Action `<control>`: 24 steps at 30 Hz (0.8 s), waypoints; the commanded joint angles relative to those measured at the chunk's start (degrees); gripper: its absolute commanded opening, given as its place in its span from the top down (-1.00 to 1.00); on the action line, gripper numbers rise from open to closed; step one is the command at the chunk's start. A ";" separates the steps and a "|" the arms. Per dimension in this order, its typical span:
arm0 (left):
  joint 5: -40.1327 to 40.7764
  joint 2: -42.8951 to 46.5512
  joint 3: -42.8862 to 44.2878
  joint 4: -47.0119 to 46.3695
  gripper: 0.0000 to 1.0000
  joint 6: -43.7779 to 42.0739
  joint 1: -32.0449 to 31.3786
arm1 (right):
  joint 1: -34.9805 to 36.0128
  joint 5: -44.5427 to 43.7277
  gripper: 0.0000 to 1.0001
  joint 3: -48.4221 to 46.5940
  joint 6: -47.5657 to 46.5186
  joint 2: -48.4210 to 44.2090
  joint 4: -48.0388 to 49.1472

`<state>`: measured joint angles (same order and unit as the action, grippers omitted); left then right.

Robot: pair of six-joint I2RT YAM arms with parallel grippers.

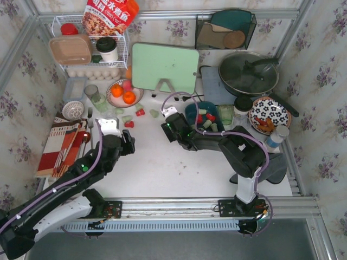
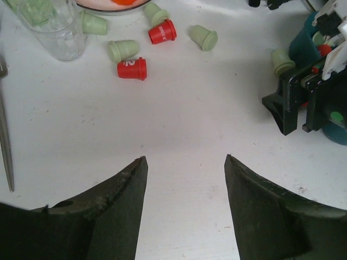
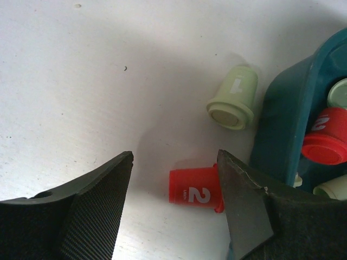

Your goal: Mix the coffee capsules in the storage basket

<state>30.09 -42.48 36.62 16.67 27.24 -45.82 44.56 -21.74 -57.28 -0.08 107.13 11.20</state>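
Note:
The teal storage basket [image 1: 191,112] stands right of centre with red and mint capsules inside; its wall shows in the right wrist view [image 3: 284,124]. My right gripper [image 3: 173,153] [image 1: 172,123] is open just left of the basket, its jaws on either side of a red capsule [image 3: 195,192] that lies on its side; the right finger touches the capsule's rim. A mint capsule [image 3: 233,97] lies beside the basket. My left gripper [image 2: 185,157] [image 1: 111,129] is open and empty over bare table. Loose red capsules [image 2: 132,69] [image 2: 162,32] and mint capsules [image 2: 123,50] lie ahead of it.
A clear glass [image 2: 54,27] and a plate of oranges [image 1: 122,93] stand beyond the loose capsules. Cutlery on a striped mat [image 1: 62,143] lies at the left. A mint cutting board [image 1: 165,65], a pan [image 1: 248,73] and a patterned bowl [image 1: 269,114] stand behind and to the right.

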 commanded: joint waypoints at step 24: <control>0.24 -3.49 -0.85 -2.66 -0.24 0.34 0.03 | -0.60 -6.84 -0.38 -3.22 5.11 2.25 -8.85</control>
<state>29.98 -46.11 35.83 15.18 27.09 -45.82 44.25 -29.82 -60.23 3.81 109.38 3.92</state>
